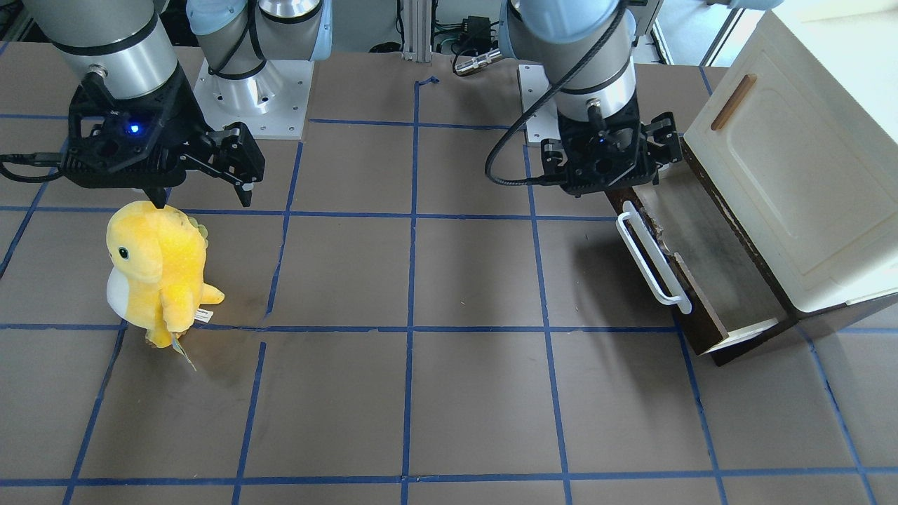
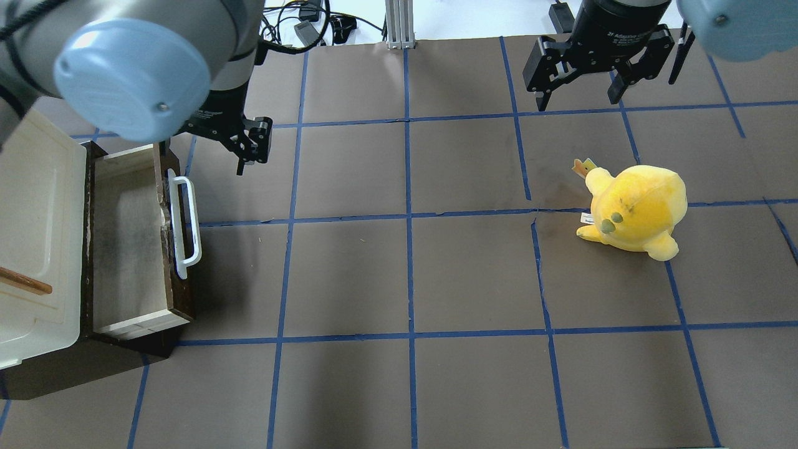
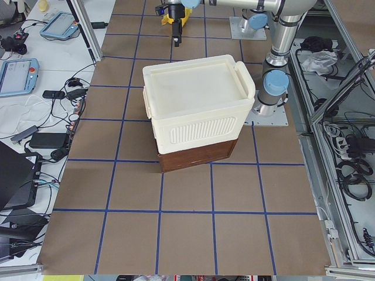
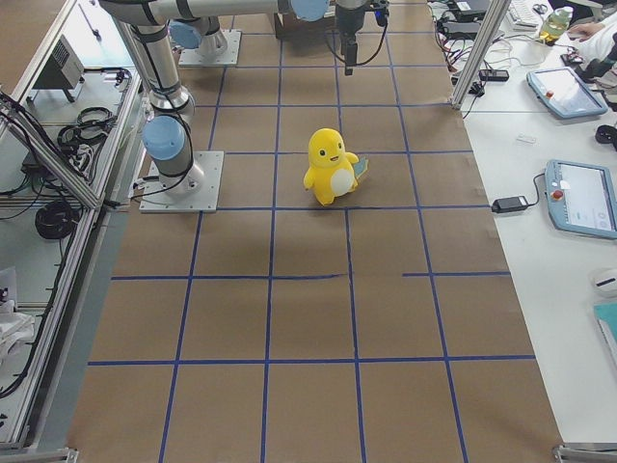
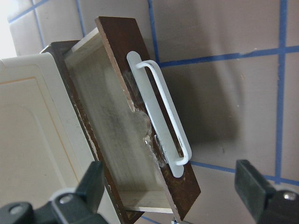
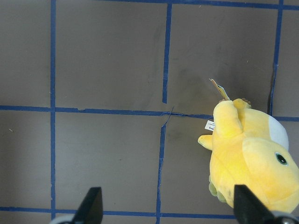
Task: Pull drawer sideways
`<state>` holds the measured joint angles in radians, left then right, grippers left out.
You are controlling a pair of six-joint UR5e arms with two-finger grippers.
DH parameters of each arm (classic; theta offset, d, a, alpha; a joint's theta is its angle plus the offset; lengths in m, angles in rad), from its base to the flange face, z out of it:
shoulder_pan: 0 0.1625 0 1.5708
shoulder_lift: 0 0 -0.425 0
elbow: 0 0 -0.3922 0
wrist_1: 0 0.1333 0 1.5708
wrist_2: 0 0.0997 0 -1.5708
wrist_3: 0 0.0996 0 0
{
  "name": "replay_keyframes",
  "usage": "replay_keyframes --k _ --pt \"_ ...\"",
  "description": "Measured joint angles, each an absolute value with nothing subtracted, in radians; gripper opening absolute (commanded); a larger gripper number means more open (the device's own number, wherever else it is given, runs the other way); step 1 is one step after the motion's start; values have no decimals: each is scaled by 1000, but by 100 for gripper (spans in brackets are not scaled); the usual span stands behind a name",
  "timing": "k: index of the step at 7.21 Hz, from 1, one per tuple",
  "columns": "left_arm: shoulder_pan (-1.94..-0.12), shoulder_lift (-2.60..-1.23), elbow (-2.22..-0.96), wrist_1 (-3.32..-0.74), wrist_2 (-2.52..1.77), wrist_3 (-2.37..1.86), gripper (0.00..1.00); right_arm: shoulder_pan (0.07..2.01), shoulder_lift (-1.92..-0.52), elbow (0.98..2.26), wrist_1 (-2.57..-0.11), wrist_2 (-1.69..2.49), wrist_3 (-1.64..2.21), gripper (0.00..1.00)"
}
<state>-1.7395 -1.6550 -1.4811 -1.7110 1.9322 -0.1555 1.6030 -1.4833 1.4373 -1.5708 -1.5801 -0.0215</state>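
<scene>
The drawer (image 1: 708,263) stands pulled out of the cabinet's base, with its dark brown front, white bar handle (image 1: 652,259), cream sides and pale floor showing. It also shows in the overhead view (image 2: 128,249) and the left wrist view (image 5: 117,130). My left gripper (image 1: 609,158) is open and empty. It hovers above the end of the drawer front nearest the robot, apart from the handle (image 5: 163,112). My right gripper (image 1: 203,202) is open and empty, just above and behind a yellow plush toy (image 1: 158,270).
The cream cabinet (image 1: 793,175) with a small brown wooden door handle (image 1: 733,102) sits over the drawer on one side of the table. The plush toy (image 2: 636,206) stands on the opposite side. Brown table with blue tape grid lies between them.
</scene>
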Motion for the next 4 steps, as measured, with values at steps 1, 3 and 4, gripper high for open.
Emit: replay_keyframes --k 1,3,4 --pt "-1698 -1620 -1462 -1738 1808 -150 100 1603 -1483 1437 -1571 -1580 -21 100" --pt "-1669 -1582 -1452 -1746 1656 -143 100 1603 -1483 1437 -1571 -1580 -21 100" --pt "-1663 -1578 -1456 -1730 1637 -138 100 1603 -1483 1437 -1571 -1580 -21 100"
